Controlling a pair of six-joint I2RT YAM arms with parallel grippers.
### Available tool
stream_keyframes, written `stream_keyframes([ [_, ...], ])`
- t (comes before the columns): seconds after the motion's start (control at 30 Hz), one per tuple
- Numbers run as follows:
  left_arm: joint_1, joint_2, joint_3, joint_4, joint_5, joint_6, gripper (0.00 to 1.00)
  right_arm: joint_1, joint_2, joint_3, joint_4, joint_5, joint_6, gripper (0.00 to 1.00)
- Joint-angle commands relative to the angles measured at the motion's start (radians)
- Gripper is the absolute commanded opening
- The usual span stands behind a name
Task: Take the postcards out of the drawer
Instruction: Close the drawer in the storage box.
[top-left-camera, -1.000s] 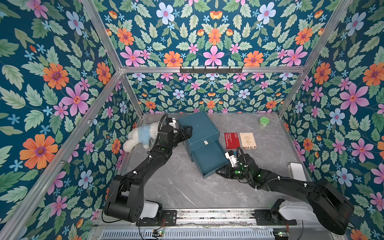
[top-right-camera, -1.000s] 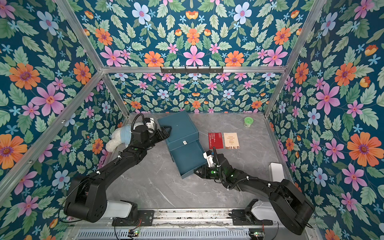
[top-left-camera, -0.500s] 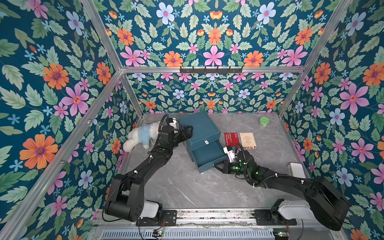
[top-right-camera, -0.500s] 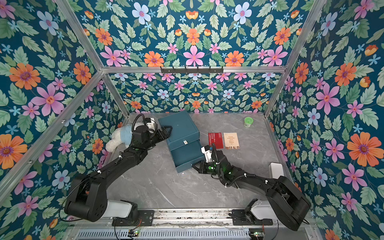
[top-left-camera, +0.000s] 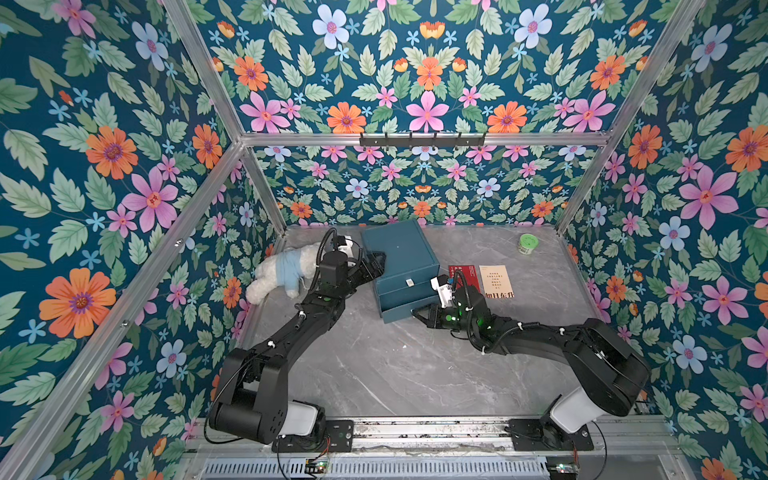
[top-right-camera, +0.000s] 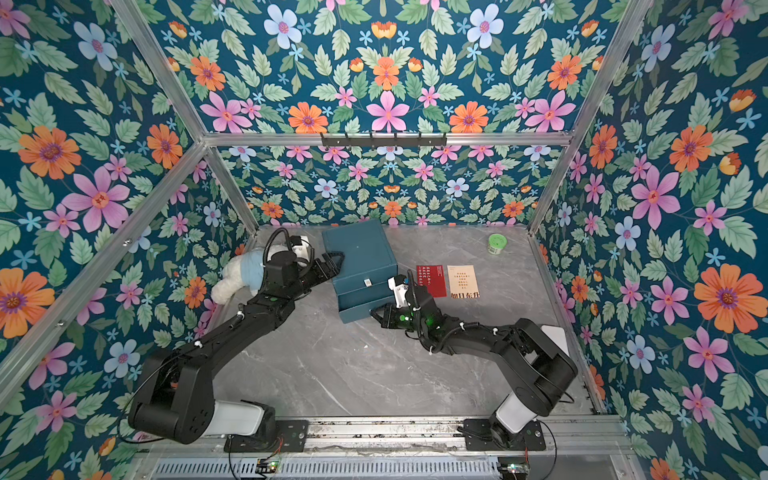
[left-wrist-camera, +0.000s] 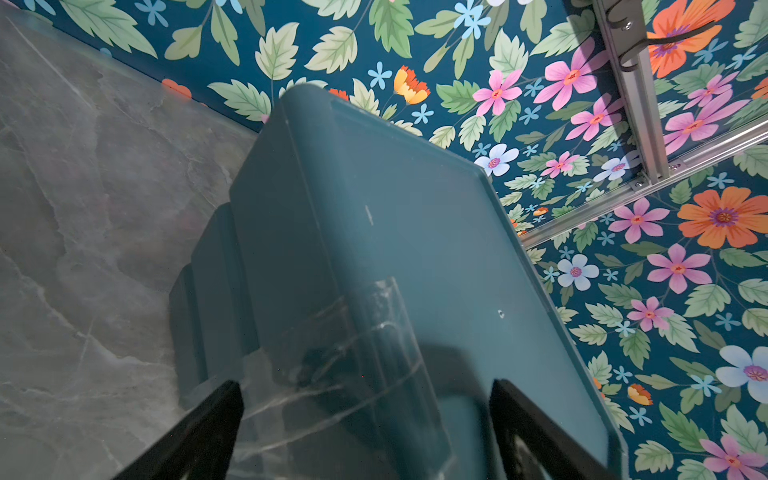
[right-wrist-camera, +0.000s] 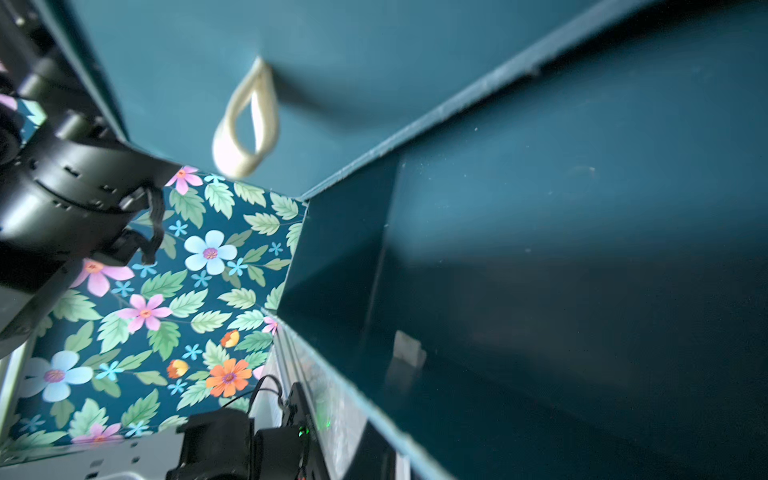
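Two postcards (top-left-camera: 494, 278) lie flat on the bench (top-left-camera: 395, 374) at centre right of both top views: a red card (top-left-camera: 468, 275), partly hidden by the right arm's wrist, and a cream card (top-right-camera: 462, 281) just beside it. Whether others lie stacked beneath them cannot be told.

Left of the cards stands the teal drawer box (top-left-camera: 399, 253), its lower drawer (top-left-camera: 392, 312) standing out only a little. In the right wrist view the drawer's inside (right-wrist-camera: 540, 291) is bare and dark, apart from a small pale scrap too blurred to name. No card shows there.

The right gripper (top-left-camera: 415, 312) is at the drawer's front corner, and its fingers taper to one point, clenched on nothing. The left gripper (top-left-camera: 376, 264) has its fingers (left-wrist-camera: 199, 432) released and spread wide astride the box's top left edge, probably bracing it.

The emptying looks finished or nearly so. If a card remains, the next move calls for parting the right fingers and drawing the drawer much wider; the cream pull loop (right-wrist-camera: 249, 120) visible belongs to the front above.

A white plush toy (top-left-camera: 278, 272) lies behind the left arm, and a green jar (top-left-camera: 528, 242) is at upper right, well apart. Neither is in the way.
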Motion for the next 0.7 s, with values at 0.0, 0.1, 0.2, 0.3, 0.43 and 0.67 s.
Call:
stream_keyframes([
  [0.0,-0.003,0.004,-0.004,-0.016,0.022,0.008,0.95,-0.004,0.023,0.022,0.138,0.034,-0.018,0.10],
  [0.1,-0.002,0.009,-0.004,-0.011,0.025,0.007,0.95,-0.004,0.054,0.031,0.175,0.084,-0.012,0.11],
  [0.2,-0.004,0.013,-0.004,-0.007,0.029,0.006,0.95,-0.006,0.108,0.030,0.236,0.133,0.005,0.13],
  [0.3,-0.003,0.017,0.000,-0.009,0.032,0.006,0.95,-0.014,0.154,0.042,0.304,0.138,0.033,0.15],
  [0.43,-0.003,0.012,0.003,-0.014,0.034,0.008,0.95,-0.025,0.210,0.059,0.373,0.138,0.066,0.16],
  [0.67,-0.004,0.000,0.003,-0.023,0.030,0.012,0.95,-0.028,0.239,0.086,0.418,0.180,0.062,0.24],
])
